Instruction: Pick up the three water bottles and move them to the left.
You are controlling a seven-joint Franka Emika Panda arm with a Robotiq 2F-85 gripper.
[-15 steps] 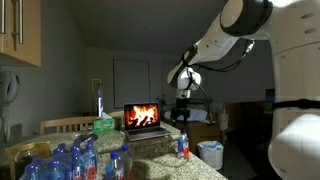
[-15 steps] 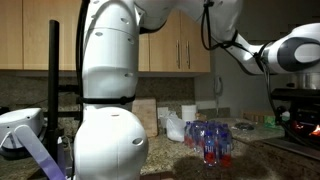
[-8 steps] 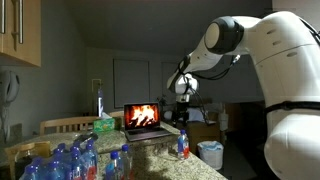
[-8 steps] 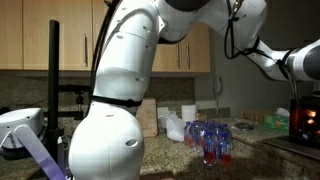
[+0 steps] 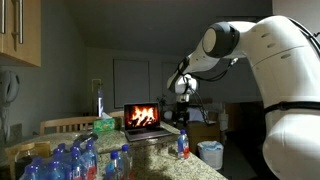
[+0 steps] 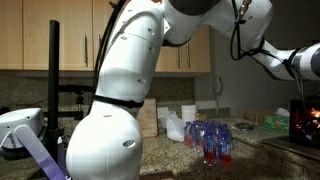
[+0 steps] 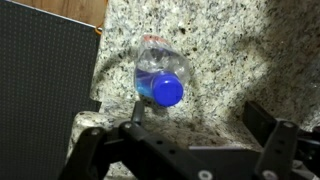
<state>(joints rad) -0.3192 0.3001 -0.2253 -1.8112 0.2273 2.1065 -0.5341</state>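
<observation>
Countertop [image 7: 245, 45] of speckled granite beneath wooden cabinets [image 6: 25, 35].

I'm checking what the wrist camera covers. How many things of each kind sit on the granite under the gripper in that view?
Blue-capped bottle: 1
Dark panel: 1
Total: 2

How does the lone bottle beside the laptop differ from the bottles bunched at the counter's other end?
The lone bottle wears a red label; the bunched bottles wear one too. The lone bottle stands by itself beside the laptop, under the open gripper; the bunched bottles crowd together away from it. Both stand upright on the granite counter.
</observation>
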